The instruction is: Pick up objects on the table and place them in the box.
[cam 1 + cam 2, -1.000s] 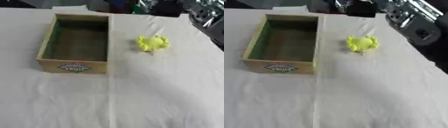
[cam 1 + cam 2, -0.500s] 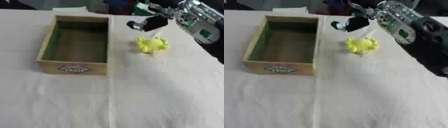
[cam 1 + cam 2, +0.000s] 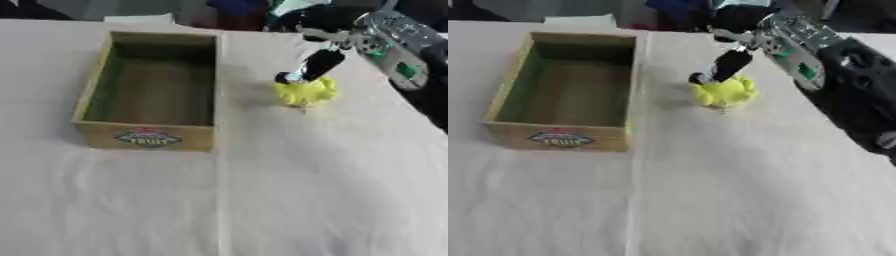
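Right hand (image 3: 317, 64): black, reaching in from the upper right, fingertips at the top of the small yellow lumpy toy (image 3: 304, 92); whether its fingers have closed on the toy cannot be told. Toy: on the white cloth-covered table (image 3: 306, 200), just right of the open wooden box with a fruit label (image 3: 147, 136). Risk: a partial grip could let the toy slip or roll toward the table's right edge; open cloth lies between toy and box.

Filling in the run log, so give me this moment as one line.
right hand: fingertips at yellow toy, grasp unclear | left hand: not in view | box: empty | table: white cloth

Right robot hand (image 3: 317, 64) blurred, fingers' pose unclear.
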Tool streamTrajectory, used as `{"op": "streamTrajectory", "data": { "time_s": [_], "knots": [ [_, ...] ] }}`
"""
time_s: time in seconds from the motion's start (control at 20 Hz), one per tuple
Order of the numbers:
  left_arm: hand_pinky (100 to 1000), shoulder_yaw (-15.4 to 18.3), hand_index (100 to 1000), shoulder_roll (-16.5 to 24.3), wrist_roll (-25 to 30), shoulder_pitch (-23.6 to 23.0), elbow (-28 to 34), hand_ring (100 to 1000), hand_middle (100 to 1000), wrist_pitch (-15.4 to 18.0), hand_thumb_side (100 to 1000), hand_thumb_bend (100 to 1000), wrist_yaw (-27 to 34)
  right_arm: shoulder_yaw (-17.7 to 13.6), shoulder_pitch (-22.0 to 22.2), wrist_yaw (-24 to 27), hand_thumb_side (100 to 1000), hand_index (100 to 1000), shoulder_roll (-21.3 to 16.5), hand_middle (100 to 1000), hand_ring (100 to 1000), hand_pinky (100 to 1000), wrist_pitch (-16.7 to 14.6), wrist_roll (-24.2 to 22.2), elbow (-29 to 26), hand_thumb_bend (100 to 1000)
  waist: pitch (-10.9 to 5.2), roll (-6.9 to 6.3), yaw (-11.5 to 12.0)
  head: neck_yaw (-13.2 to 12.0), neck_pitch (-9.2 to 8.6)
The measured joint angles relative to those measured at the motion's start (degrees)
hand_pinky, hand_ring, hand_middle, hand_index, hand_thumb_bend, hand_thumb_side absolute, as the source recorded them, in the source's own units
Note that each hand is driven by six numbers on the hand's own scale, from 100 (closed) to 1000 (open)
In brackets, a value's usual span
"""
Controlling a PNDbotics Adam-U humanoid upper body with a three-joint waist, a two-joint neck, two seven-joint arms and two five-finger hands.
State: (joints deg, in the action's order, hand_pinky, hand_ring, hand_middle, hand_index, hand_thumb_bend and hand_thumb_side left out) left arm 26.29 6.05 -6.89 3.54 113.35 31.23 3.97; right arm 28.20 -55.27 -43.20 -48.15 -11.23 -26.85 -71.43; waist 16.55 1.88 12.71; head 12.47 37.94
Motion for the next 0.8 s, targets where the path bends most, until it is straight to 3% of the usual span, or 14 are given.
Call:
{"op": "streamTrajectory", "data": {
  "time_s": [0.25, 0.3, 0.35, 0.7, 0.8],
  "knots": [
    [504, 0.0, 767, 0.0, 0.0, 0.0, 0.0, 555, 555, -0.1, 636, 100, 0.0, -1.7, 1.3, -3.1, 596, 1000, -0.4, 951, 941, 974, -4.1, -4.2, 2.0, 323, 0.00, 0.01, -0.1, -0.1, -0.05],
    [504, 0.0, 767, 0.0, 0.0, 0.0, 0.0, 555, 555, -0.1, 636, 100, 0.0, -1.9, 1.5, -3.5, 549, 1000, -0.6, 949, 940, 975, -4.6, -5.1, 2.5, 354, 0.00, 0.00, -0.1, -0.2, -0.05],
    [504, 0.0, 767, 0.0, 0.0, 0.0, 0.0, 555, 555, -0.1, 636, 100, 0.0, -2.2, 1.7, -3.9, 585, 1000, -0.7, 950, 939, 972, -5.1, -6.0, 2.8, 325, 0.00, 0.00, -0.1, -0.2, -0.05],
    [504, 0.0, 767, 0.0, 0.0, 0.0, 0.0, 555, 555, -0.1, 635, 100, 0.0, -2.4, 2.9, -4.6, 573, 1000, -1.1, 949, 939, 967, -6.4, -12.6, 3.6, 317, 0.00, -0.03, -0.1, -0.2, -0.21],
    [504, 0.0, 767, 0.0, 0.0, 0.0, 0.0, 555, 554, -0.1, 634, 100, 0.0, -3.0, 2.9, -4.3, 573, 1000, -1.1, 930, 921, 949, -5.7, -17.2, 3.2, 403, 0.01, -0.03, -0.1, -0.3, -0.21]
  ]
}}
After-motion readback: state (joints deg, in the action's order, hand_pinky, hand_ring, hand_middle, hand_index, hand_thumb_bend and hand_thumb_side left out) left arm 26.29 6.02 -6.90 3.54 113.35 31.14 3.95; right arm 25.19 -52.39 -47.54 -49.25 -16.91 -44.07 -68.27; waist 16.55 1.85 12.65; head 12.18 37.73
